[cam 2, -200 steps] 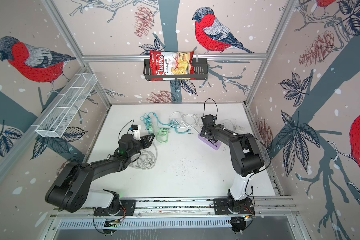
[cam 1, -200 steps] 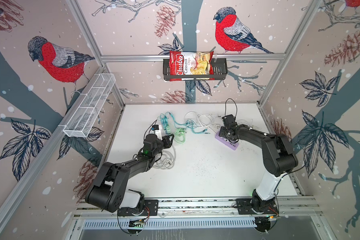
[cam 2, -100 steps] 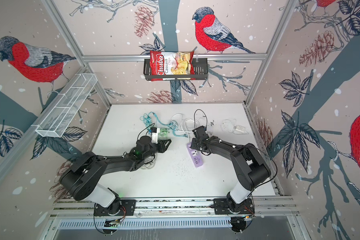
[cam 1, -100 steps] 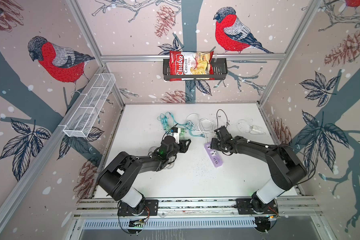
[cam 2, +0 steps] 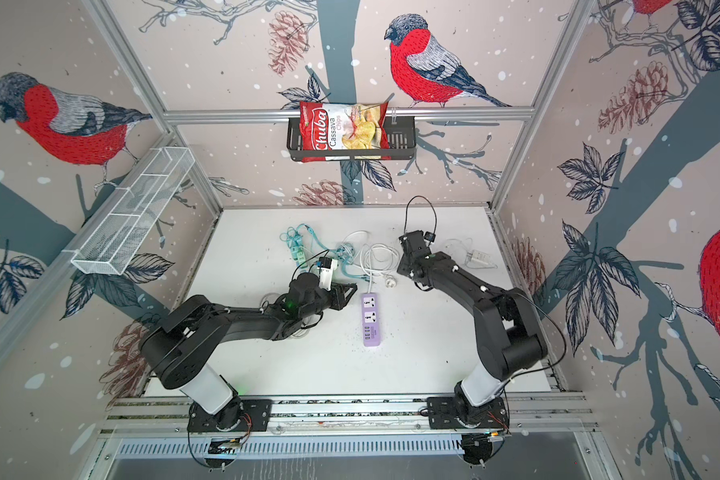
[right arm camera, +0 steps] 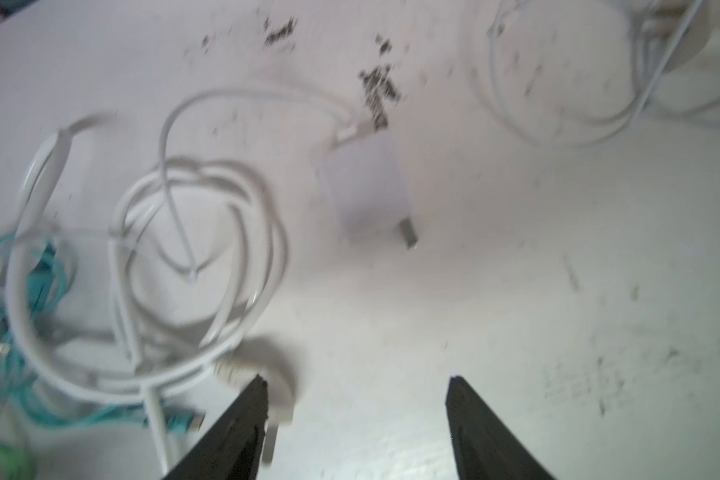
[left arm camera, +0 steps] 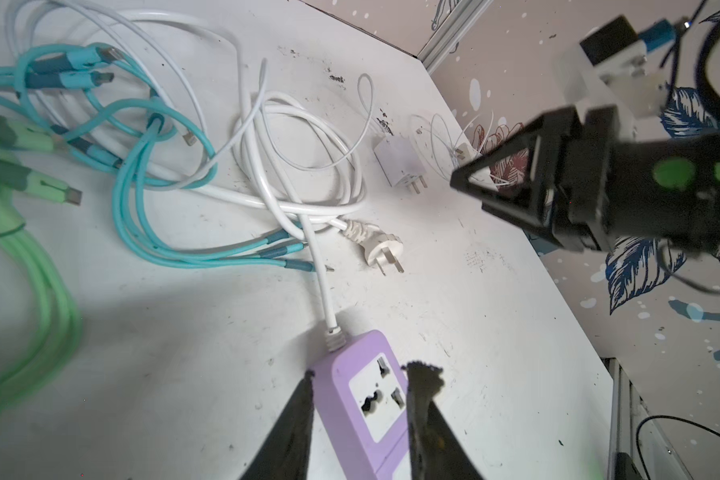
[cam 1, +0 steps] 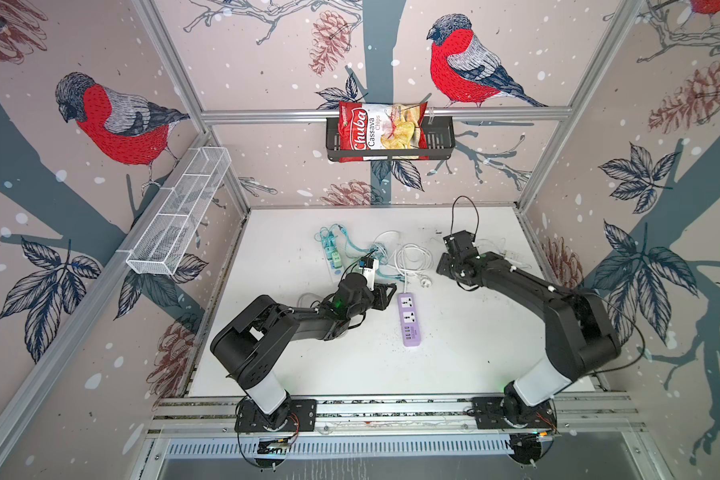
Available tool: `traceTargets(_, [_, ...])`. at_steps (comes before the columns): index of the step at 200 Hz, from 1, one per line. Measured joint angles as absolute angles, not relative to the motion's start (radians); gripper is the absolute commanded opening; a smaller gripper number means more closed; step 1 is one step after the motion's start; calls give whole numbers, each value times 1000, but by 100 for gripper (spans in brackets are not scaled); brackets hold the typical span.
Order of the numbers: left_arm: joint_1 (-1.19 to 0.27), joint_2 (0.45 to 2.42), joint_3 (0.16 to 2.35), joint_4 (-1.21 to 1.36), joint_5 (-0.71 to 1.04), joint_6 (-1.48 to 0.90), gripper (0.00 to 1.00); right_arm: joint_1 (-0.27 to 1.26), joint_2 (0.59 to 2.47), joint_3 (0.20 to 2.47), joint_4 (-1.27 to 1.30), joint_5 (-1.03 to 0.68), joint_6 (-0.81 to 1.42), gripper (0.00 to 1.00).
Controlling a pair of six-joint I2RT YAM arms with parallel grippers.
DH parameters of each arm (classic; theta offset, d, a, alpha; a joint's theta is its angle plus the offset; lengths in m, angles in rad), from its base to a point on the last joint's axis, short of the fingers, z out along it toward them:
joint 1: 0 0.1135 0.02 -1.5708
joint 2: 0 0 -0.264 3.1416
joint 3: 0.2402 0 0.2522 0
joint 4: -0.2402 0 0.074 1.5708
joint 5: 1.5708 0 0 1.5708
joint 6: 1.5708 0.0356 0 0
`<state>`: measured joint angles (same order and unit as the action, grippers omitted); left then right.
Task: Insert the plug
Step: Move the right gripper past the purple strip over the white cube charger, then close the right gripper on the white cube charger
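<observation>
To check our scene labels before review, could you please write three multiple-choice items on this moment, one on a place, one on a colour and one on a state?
1. Where is the chips bag?
A. on the table
B. in the black basket on the back wall
C. in the white wire basket

2. What colour is the power strip?
A. green
B. white
C. purple

3. How does the right gripper stand?
A. shut on the white plug
B. open, holding nothing
C. shut on the power strip

Answers:
1 B, both top views show the bag sitting in that basket.
2 C, its body is purple in both top views and in the left wrist view.
3 B, the right wrist view shows its fingers apart with nothing between them.
</observation>
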<state>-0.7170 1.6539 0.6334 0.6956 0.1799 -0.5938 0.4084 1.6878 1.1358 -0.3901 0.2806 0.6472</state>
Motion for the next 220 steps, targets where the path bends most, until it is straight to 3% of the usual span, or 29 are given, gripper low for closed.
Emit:
traceTargets(69, [-741,1582,619,585,175,-546,36,336,2004,1434,-451,319,518,68])
traceTargets(174, [-739,1386,582,405,48,-497,37,302,2025,1388,-449,204,421,66])
traceTargets(220, [-737,1389,582,377,44,-493,37,294,2068,1405,-410,184,416,44])
